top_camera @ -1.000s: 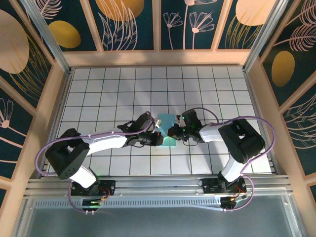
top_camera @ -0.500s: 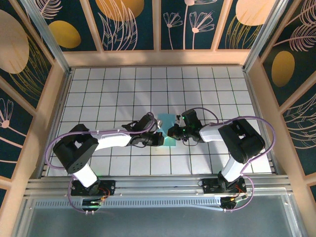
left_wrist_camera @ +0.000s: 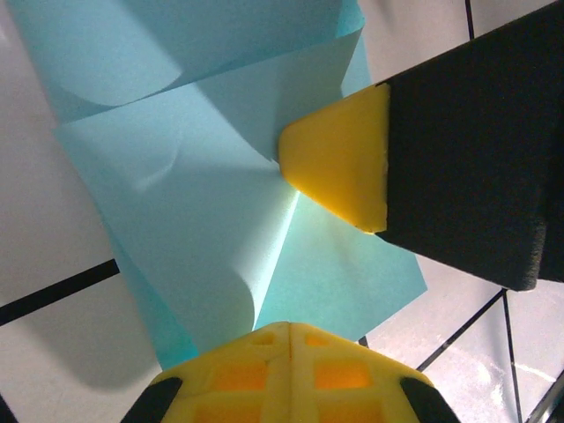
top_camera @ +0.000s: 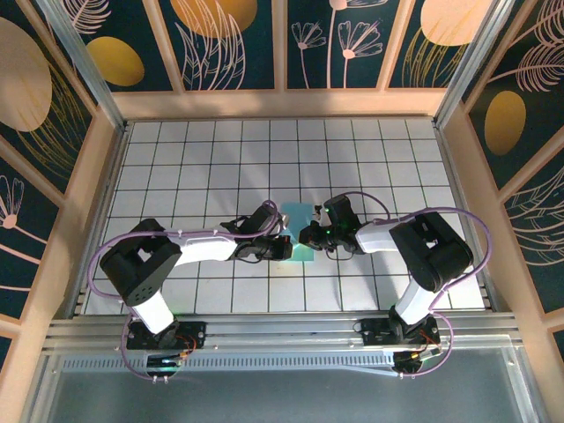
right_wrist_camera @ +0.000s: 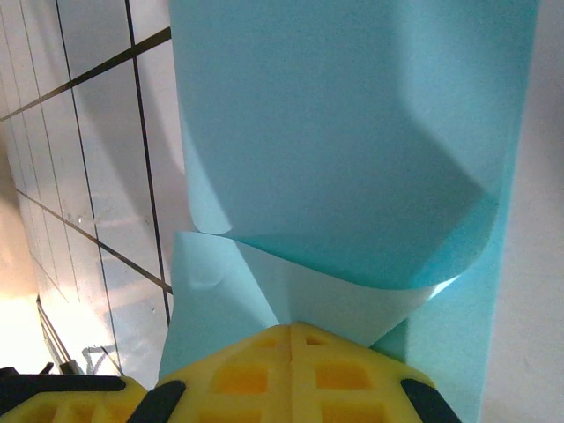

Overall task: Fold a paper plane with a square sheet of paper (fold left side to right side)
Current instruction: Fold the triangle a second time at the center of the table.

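The light teal sheet of paper (top_camera: 298,215) lies on the white tiled table between both arms, partly folded, with loose flaps curling up. My left gripper (top_camera: 286,248) is shut, and its yellow tip (left_wrist_camera: 291,333) rests on the paper (left_wrist_camera: 176,185) at a crease. My right gripper (top_camera: 309,236) is also shut and comes in from the other side. Its yellow tip (right_wrist_camera: 291,333) touches the paper (right_wrist_camera: 352,132) under a raised flap. In the left wrist view the right gripper's yellow fingertip (left_wrist_camera: 339,163) presses the sheet's middle. The sheet seems pinched between each pair of jaws.
The white tiled table (top_camera: 194,159) has black grid lines, with wooden walls (top_camera: 282,104) around it. Purple cables loop over both arms. A metal rail (top_camera: 282,330) runs along the near edge by the arm bases.
The left arm's elbow has swung to the right, while its gripper stays at the paper. The right arm and the sheet have hardly moved.
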`<state>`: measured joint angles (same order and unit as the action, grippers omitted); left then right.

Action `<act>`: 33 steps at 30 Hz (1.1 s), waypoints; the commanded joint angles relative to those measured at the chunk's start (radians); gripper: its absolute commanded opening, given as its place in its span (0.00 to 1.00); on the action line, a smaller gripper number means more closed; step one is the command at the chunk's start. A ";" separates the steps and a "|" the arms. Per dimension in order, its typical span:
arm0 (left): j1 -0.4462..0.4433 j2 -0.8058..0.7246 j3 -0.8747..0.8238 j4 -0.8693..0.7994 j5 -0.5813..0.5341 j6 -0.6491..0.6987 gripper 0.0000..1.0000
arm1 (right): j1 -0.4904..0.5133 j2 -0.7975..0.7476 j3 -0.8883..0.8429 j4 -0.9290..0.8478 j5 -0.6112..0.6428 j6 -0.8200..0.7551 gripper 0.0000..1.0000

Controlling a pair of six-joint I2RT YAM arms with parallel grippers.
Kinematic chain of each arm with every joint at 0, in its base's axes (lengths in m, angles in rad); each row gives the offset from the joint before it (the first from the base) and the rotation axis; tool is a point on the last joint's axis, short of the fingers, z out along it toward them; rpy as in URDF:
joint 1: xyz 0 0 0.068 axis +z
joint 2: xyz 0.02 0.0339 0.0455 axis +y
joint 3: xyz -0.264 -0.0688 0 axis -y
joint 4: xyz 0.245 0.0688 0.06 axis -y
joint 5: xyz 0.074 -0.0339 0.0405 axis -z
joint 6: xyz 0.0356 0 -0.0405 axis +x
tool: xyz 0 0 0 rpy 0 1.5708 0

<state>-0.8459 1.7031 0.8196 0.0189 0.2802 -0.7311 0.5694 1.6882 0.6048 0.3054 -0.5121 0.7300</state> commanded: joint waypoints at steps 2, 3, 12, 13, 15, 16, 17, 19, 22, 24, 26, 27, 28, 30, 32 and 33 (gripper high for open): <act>0.006 0.036 0.010 -0.005 -0.015 -0.006 0.00 | 0.011 0.036 0.003 -0.084 0.050 -0.034 0.00; 0.005 0.038 0.010 -0.006 -0.017 -0.006 0.00 | 0.011 0.036 0.005 -0.086 0.050 -0.034 0.00; 0.006 0.041 0.011 -0.012 -0.030 -0.010 0.00 | 0.011 0.039 0.009 -0.094 0.051 -0.040 0.00; 0.006 0.040 0.010 -0.014 -0.031 -0.010 0.00 | 0.012 0.039 0.009 -0.094 0.052 -0.040 0.00; 0.006 0.036 0.009 -0.016 -0.035 -0.007 0.00 | 0.012 0.040 0.010 -0.096 0.052 -0.042 0.00; 0.005 0.035 0.009 -0.017 -0.037 -0.007 0.00 | 0.011 0.041 0.011 -0.097 0.053 -0.041 0.00; 0.006 0.035 0.008 -0.017 -0.038 -0.008 0.00 | 0.011 0.041 0.011 -0.097 0.053 -0.041 0.00; 0.005 0.033 0.006 -0.019 -0.041 -0.007 0.00 | 0.012 0.042 0.011 -0.097 0.053 -0.042 0.00; 0.005 0.036 0.006 -0.021 -0.045 -0.005 0.00 | 0.011 0.044 0.010 -0.096 0.053 -0.041 0.00; 0.005 0.039 0.005 -0.021 -0.045 -0.007 0.00 | 0.011 0.044 0.010 -0.095 0.053 -0.041 0.00; 0.006 0.041 0.003 -0.019 -0.044 -0.006 0.00 | 0.011 0.043 0.010 -0.094 0.053 -0.042 0.00; 0.005 0.043 0.003 -0.020 -0.044 -0.005 0.00 | 0.012 0.042 0.010 -0.095 0.053 -0.041 0.00; 0.005 0.045 0.001 -0.020 -0.044 -0.005 0.00 | 0.012 0.040 0.011 -0.096 0.053 -0.043 0.00; 0.005 0.048 0.000 -0.019 -0.045 -0.004 0.00 | 0.012 0.037 0.013 -0.100 0.052 -0.045 0.00; 0.006 0.052 -0.004 -0.017 -0.045 -0.004 0.00 | 0.012 0.035 0.013 -0.101 0.053 -0.047 0.00; 0.006 0.054 -0.006 -0.016 -0.044 -0.005 0.00 | 0.011 0.035 0.014 -0.101 0.053 -0.047 0.00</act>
<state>-0.8459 1.7340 0.8192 0.0185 0.2512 -0.7311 0.5697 1.6917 0.6182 0.2813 -0.5125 0.7116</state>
